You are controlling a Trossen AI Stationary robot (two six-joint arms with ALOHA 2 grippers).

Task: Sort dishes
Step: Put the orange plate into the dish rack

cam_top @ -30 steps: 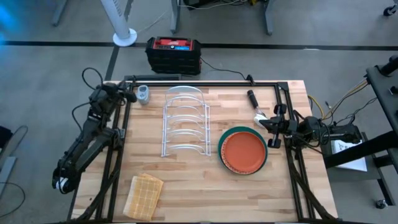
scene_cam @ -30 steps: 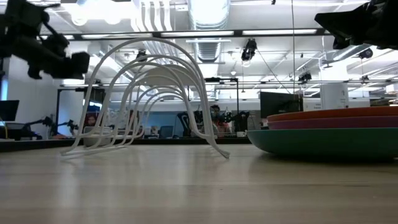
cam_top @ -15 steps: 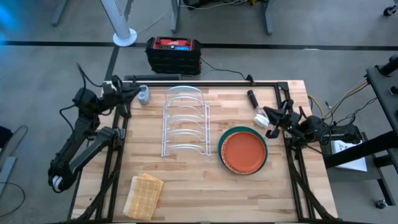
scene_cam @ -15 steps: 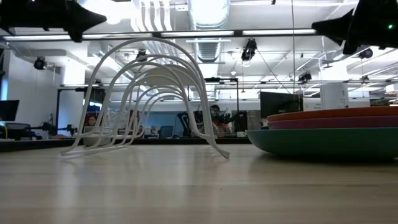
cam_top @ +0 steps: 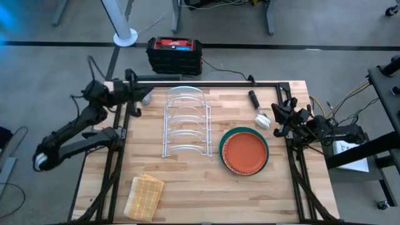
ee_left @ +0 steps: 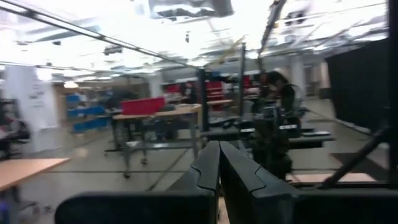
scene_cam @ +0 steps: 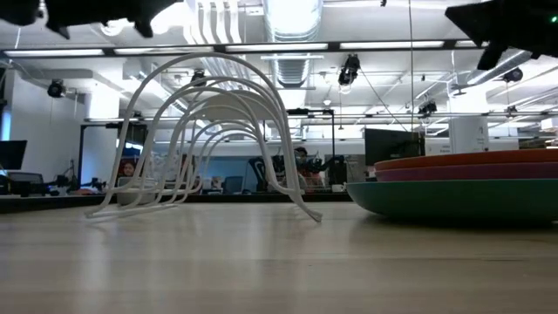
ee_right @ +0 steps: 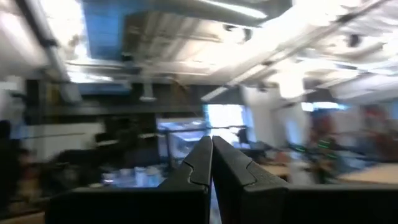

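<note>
A tan woven cloth (cam_top: 145, 195) lies at the near left corner of the wooden table (cam_top: 187, 187), well apart from everything else. Farther in, right of centre, the dishes wait in one stack (cam_top: 244, 152): a plain orange plate (cam_top: 244, 152) on top, a purple one (scene_cam: 453, 174) showing as a thin band beneath it in the low view, and a larger teal-green plate (cam_top: 265, 164) at the bottom, its rim ringing the others. Whether more plates sit inside the stack cannot be told. Just left of the stack stands the white wire rack (cam_top: 185, 123), every slot unfilled, so the sorting has not begun.

Both arms are raised off the table, neither carrying anything. The right gripper (cam_top: 279, 113) hovers at the right edge, beyond the stack and near a dish brush (cam_top: 258, 110); its wrist view shows its fingers (ee_right: 211, 163) pressed together. The left gripper (cam_top: 136, 95) hangs over the far left corner beside a small grey object (cam_top: 146, 95), its fingers (ee_left: 221, 165) likewise closed.

The step in hand looks to be the approach to the first plate. To do it well, the right gripper, the closer one, should probably spread its fingers before descending, come in low at the orange plate's rim, and pinch only that top edge. A lift that tilts the plate upright would suit the rack's slots. The risk is dragging the purple plate along or nudging the whole stack.
</note>
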